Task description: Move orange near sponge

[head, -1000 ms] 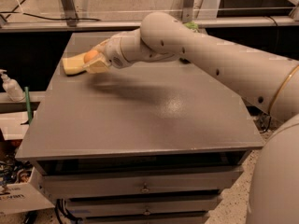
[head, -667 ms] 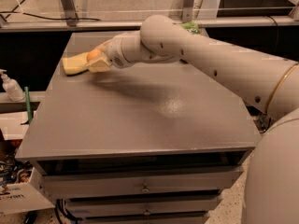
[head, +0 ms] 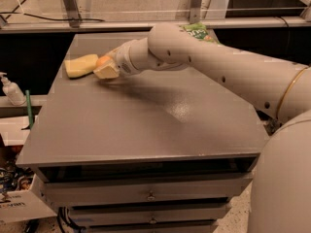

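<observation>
The orange (head: pixel 102 61) is a small round fruit in my gripper (head: pixel 105 68) at the far left of the grey table (head: pixel 146 125). The fingers (head: pixel 109 72) are opening around it, and it sits at or just above the tabletop. The sponge (head: pixel 80 65), a pale yellow wavy block, lies on the table right beside the gripper, to its left, and appears to touch or nearly touch the orange. My arm (head: pixel 218 67) reaches in from the right across the back of the table.
A green snack bag (head: pixel 197 31) lies at the back of the table, partly behind the arm. A white pump bottle (head: pixel 10 89) and a green rod (head: pixel 29 114) stand off the table's left edge. Drawers (head: pixel 150 194) sit below the front edge.
</observation>
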You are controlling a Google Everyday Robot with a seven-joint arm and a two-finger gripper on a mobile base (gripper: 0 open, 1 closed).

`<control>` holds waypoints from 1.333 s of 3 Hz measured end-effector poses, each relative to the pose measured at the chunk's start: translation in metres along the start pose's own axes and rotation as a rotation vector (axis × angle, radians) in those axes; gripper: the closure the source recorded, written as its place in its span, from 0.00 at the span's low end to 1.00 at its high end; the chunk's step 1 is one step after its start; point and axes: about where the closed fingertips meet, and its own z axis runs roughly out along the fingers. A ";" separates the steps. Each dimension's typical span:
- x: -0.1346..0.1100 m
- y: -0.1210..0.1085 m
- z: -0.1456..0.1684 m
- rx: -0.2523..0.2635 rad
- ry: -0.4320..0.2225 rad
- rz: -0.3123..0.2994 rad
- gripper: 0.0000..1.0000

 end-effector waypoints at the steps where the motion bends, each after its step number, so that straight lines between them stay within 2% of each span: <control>1: 0.004 0.002 0.004 -0.007 0.011 0.014 0.60; 3: 0.010 0.004 0.006 -0.010 0.023 0.027 0.13; 4: 0.013 0.004 0.003 -0.009 0.025 0.031 0.00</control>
